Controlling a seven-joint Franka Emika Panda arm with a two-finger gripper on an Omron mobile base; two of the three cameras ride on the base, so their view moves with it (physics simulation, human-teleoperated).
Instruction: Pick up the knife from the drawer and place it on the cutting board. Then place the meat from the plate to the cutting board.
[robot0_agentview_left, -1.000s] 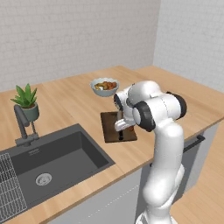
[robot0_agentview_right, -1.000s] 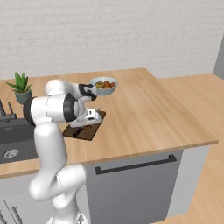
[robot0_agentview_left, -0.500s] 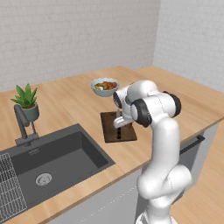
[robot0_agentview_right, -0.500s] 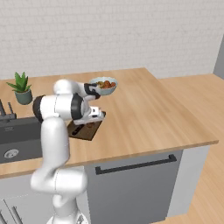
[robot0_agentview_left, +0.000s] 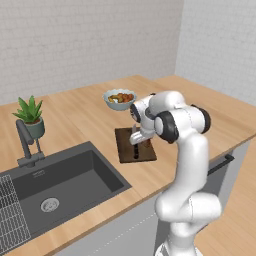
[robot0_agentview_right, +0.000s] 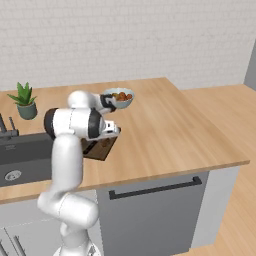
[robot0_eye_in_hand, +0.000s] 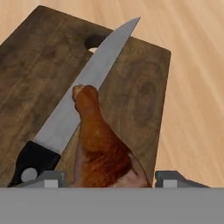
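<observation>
Claw (robot0_eye_in_hand: 107, 177) has widened — meat (robot0_eye_in_hand: 103, 144) and knife (robot0_eye_in_hand: 78, 100) on cutting board (robot0_eye_in_hand: 144, 96).

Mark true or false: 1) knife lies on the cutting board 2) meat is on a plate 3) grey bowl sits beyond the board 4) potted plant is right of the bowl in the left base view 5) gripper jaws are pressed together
1) The knife lies on the cutting board: true.
2) False. The meat is on the board, its narrow end overlapping the blade.
3) The grey bowl sits beyond the board: true.
4) False. The potted plant is left of the bowl, by the sink.
5) False. The gripper has its fingertips apart, either side of the meat.
</observation>
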